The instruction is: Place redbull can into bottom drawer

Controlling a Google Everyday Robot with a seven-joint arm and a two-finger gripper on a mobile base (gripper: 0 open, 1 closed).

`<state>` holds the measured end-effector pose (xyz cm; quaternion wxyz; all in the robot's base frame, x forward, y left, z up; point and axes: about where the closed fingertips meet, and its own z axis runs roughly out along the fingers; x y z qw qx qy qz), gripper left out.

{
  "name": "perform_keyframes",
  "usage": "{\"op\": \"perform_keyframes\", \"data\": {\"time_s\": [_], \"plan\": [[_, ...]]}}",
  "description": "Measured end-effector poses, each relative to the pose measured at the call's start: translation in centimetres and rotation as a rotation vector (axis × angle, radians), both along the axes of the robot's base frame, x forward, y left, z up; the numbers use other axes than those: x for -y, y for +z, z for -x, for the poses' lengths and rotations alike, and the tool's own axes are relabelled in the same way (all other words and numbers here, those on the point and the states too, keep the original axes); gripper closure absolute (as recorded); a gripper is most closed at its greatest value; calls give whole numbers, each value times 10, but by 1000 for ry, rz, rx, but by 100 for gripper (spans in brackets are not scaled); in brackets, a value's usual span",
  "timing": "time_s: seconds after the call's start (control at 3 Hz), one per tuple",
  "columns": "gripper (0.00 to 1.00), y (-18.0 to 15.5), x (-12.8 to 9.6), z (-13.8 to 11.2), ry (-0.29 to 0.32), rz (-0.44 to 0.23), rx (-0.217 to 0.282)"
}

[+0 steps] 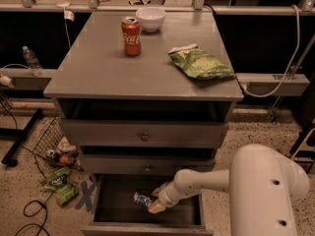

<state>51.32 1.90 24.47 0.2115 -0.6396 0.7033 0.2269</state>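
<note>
Item: redbull can (141, 199), tilted, was clamped in my tool (153, 205) inside the open bottom drawer (113, 208), under the tabletop's (98, 68) front edge. Reaching in was done; release and withdrawal remained.

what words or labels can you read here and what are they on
"Coca-Cola": white script on the red can standing on the cabinet top.
On the green chip bag: print too blurred to read.
On the redbull can, held by the gripper inside the bottom drawer: label too small to read.
On the green packet at lower left: white patch, unreadable.
On the water bottle: nothing readable.
</note>
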Motion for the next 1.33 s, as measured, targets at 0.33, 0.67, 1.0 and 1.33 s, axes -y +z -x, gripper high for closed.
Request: {"op": "perform_keyframes", "data": {"time_s": [0.33, 0.67, 1.0, 1.33], "plan": [[100, -13, 2, -5, -40, 25, -13], [100, -25, 6, -14, -91, 45, -23], [100, -38, 12, -19, -158, 56, -28], [100, -54, 15, -24, -229, 55, -51]]}}
